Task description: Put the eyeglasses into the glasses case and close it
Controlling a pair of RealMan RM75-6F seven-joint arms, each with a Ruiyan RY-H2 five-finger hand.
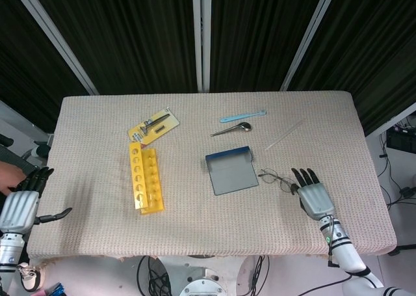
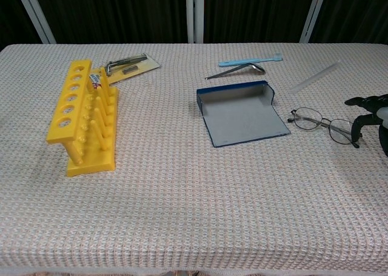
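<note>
On the woven table [image 2: 182, 215], eyeglasses [image 2: 321, 122] lie crosswise, left-right.

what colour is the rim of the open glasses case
Dark blue, around a grey inside. The glasses case shows it best in the chest view.

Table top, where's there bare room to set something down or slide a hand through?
The near strip in front of the yellow rack and open glasses case is bare, as is the gap between them. It is crowded right of the case, where the eyeglasses lie beside the right hand.
</note>
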